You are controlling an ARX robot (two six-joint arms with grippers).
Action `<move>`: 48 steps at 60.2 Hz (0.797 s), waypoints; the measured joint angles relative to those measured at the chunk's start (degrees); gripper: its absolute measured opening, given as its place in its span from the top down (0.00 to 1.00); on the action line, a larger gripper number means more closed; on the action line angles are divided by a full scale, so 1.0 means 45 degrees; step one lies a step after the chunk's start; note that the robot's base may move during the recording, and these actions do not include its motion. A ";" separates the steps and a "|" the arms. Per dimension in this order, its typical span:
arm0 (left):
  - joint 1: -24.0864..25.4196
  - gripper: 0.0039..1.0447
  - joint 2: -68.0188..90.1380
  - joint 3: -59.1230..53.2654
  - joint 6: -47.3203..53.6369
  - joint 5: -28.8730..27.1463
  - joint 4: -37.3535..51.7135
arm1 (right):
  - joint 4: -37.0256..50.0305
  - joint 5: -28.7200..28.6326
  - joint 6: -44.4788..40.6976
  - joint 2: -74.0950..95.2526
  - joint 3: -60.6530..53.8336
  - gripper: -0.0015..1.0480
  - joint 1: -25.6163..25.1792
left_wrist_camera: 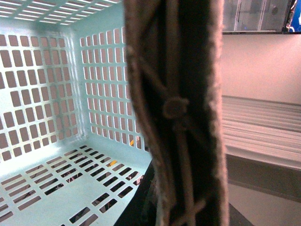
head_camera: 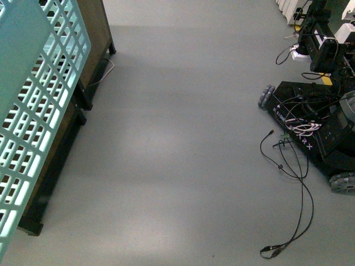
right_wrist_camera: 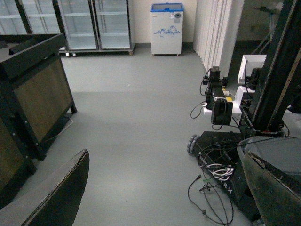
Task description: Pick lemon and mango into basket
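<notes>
The light teal basket (head_camera: pixel 33 111) hangs tilted at the far left of the front view, its slotted wall facing me. In the left wrist view its slotted floor and walls (left_wrist_camera: pixel 51 117) fill the left half and hold no fruit. One brown swing handle (left_wrist_camera: pixel 174 94) runs upright right in front of the lens, and my left gripper (left_wrist_camera: pixel 176 202) is shut on it. My right gripper (right_wrist_camera: pixel 164 197) is open over bare grey floor, with one dark finger (right_wrist_camera: pixel 56 193) at each side of its view. The lemon and the mango are out of view.
Dark wooden stands (head_camera: pixel 61 138) line the left side behind the basket. Another wheeled robot base (head_camera: pixel 316 122) stands at the right, with black cables (head_camera: pixel 294 183) trailing onto the grey floor. Glass-door fridges (right_wrist_camera: pixel 94 23) and a small white freezer (right_wrist_camera: pixel 166 22) stand along the far wall.
</notes>
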 joint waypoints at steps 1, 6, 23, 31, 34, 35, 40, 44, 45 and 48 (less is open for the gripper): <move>0.0000 0.95 0.0000 0.0000 -0.0005 0.0000 0.0000 | 0.0000 -0.0005 -0.0010 -0.0005 0.0000 0.08 0.0000; 0.0000 0.95 0.0000 0.0000 -0.0005 0.0000 0.0000 | 0.0000 0.0005 -0.0005 -0.0005 0.0000 0.08 0.0000; 0.0000 0.95 -0.0005 0.0005 0.0000 0.0000 0.0000 | 0.0005 0.0000 0.0000 0.0000 0.0000 0.08 0.0000; 0.0000 0.95 0.0000 0.0005 0.0000 0.0005 0.0000 | 0.0005 0.0000 -0.0005 0.0000 0.0000 0.08 0.0000; 0.0000 0.95 0.0000 0.0000 -0.0010 0.0005 0.0000 | 0.0005 0.0000 -0.0005 0.0000 0.0000 0.08 0.0000; 0.0005 0.95 0.0000 0.0000 -0.0024 0.0010 0.0000 | 0.0005 0.0039 -0.0005 0.0000 0.0000 0.08 0.0000; -0.0039 0.95 -0.0005 0.0000 0.0015 0.0078 0.0000 | 0.0005 0.0044 -0.0005 0.0000 0.0000 0.08 0.0000; -0.0073 0.95 0.0000 0.0000 -0.0121 0.0267 -0.0005 | 0.0005 0.0044 -0.0005 -0.0010 0.0000 0.08 0.0000; -0.0073 0.95 0.0000 0.0000 -0.0131 0.0272 -0.0005 | 0.0005 0.0039 -0.0005 -0.0010 0.0000 0.08 0.0000; -0.0073 0.95 0.0000 0.0000 -0.0117 0.0228 0.0000 | 0.0005 0.0039 -0.0005 -0.0010 0.0000 0.08 0.0000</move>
